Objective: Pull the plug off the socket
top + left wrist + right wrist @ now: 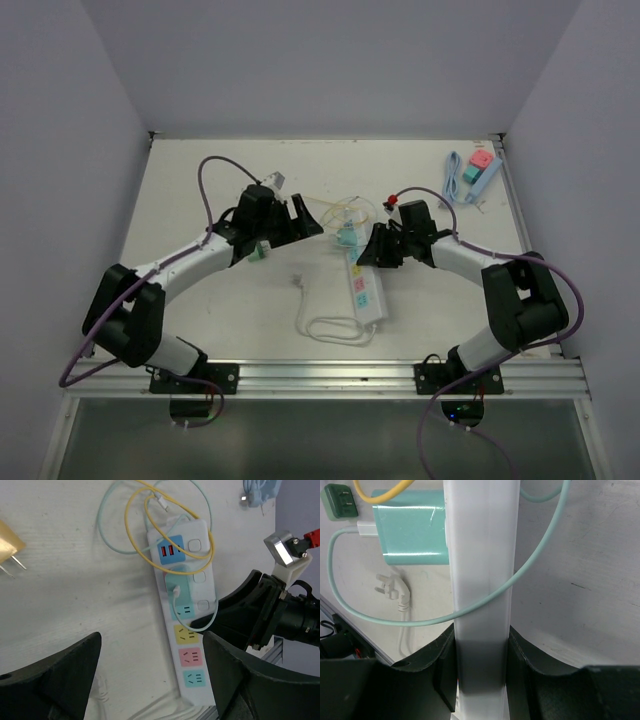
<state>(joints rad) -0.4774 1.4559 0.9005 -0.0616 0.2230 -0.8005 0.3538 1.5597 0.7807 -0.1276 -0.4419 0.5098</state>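
A white power strip with coloured sockets lies in the middle of the table. A teal plug with a teal cable sits in a socket near its far end. In the left wrist view the strip runs down the middle with the teal plug in it. My left gripper is open and empty, above the table just left of the strip. My right gripper is shut on the strip, a little below the teal plug. In the top view the right gripper is near the strip's middle and the left gripper is to its left.
A yellow cable and a teal cable loop over the strip's far end. The strip's white cord coils at the near side. A green adapter lies under my left arm. A blue cable and pink and teal adapters lie at the back right.
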